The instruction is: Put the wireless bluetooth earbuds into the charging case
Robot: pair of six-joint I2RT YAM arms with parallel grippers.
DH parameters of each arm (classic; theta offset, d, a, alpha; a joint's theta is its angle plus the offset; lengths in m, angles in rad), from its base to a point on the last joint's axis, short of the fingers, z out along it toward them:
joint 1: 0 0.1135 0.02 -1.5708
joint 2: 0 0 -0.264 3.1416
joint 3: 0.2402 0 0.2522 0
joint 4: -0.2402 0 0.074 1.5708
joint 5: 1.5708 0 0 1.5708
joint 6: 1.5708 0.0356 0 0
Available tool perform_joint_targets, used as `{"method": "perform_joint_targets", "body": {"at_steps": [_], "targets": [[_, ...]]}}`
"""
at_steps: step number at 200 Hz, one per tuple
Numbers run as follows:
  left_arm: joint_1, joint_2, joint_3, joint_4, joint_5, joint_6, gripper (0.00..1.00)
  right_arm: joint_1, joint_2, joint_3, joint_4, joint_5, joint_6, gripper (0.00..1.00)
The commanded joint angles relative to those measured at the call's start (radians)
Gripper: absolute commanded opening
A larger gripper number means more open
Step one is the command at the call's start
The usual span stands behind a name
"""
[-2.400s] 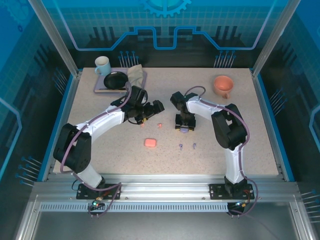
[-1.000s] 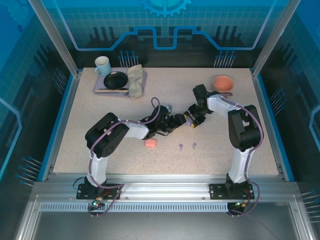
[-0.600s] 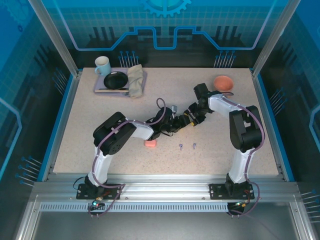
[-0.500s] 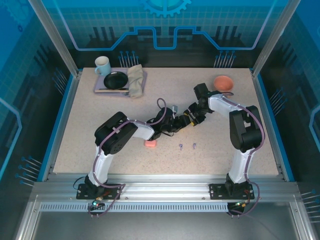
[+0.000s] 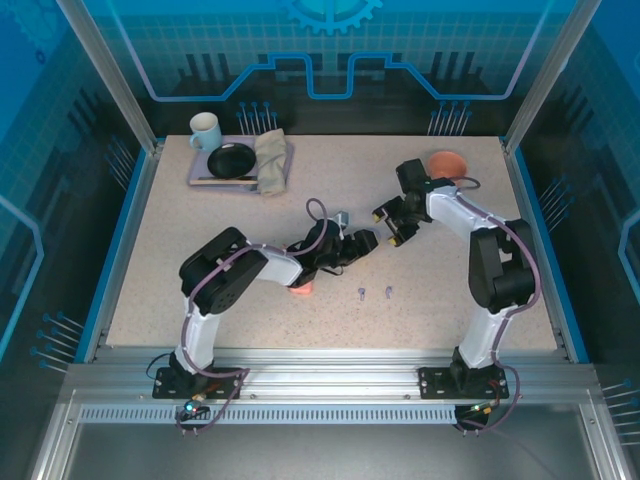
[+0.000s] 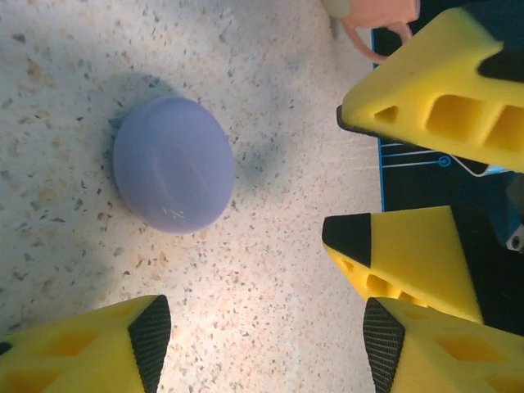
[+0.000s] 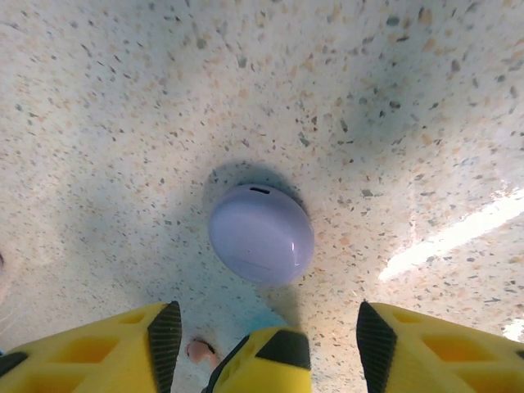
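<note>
**Lilac case shut, both grippers empty**

My left gripper (image 6: 266, 323) has its fingers spread wide and grips nothing. The lilac case (image 6: 173, 164) lies just beyond the tips, lid down and untouched. My right gripper (image 7: 270, 315) faces the case from the other side, fingers equally apart, also empty and clear of it. The lilac earbuds (image 5: 361, 293) lie on the table (image 5: 450, 314), on the near side of the case. As I judge it, the lid must come up first. I'd pinch the lower shell low and square with one gripper, then lever the lid slowly with the other, since that smooth dome could squirt out.
</note>
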Motion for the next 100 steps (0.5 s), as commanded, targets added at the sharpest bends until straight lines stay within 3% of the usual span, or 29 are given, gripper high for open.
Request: {"method": "perform_joint_targets", "body": {"at_steps": [1,51,100], "targets": [[-0.006,-0.107,-0.020,-0.032,-0.048,0.057,0.72,-0.020,0.000,0.032,-0.070,0.042,-0.037,0.66],[0.031,-0.278,0.022,-0.314,-0.101,0.180,0.92,-0.020,0.069,0.116,-0.118,0.065,-0.247,0.74],[0.153,-0.394,0.023,-0.473,-0.100,0.226,0.99,-0.016,0.161,0.158,-0.042,-0.002,-0.349,0.76]]}}
